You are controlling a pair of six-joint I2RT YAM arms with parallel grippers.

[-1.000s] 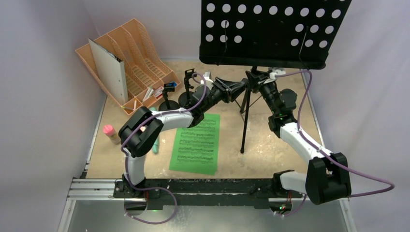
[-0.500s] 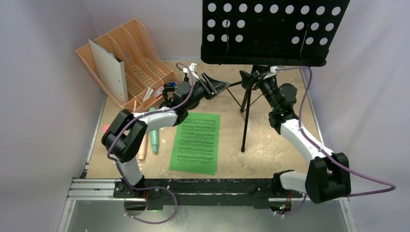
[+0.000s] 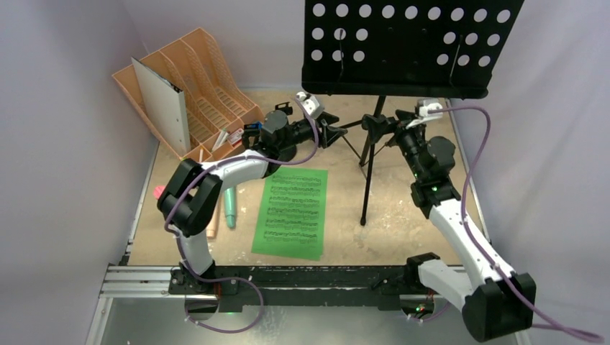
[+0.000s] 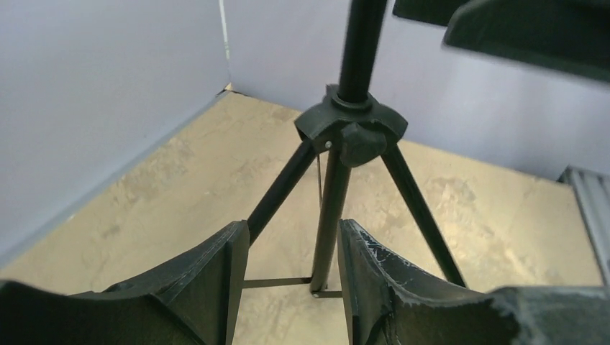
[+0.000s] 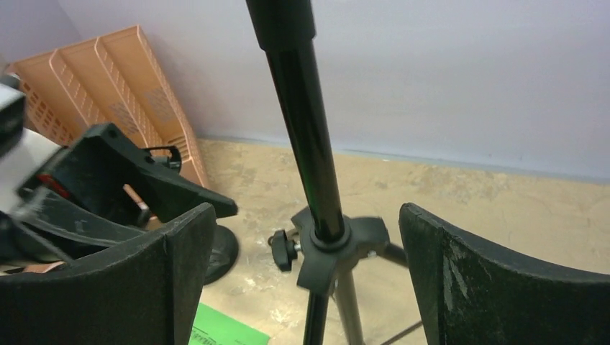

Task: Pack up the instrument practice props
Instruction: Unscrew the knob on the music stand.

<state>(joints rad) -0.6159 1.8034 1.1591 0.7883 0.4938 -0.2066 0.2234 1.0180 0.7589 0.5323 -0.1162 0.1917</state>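
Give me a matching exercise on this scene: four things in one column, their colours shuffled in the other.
Things:
1 rack
2 sheet
3 desk
4 binder

Colours:
A black
B grey
C orange
D green

Pairs: 1-C; 2-D; 3-A; 4-B

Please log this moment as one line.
left hand open, facing tripod | right hand open, facing tripod | green page on table

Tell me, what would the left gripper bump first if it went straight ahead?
Most likely a leg of the black tripod, lined up with the gap between the open fingers of the left gripper. Nothing else shows between, though depth is unclear.
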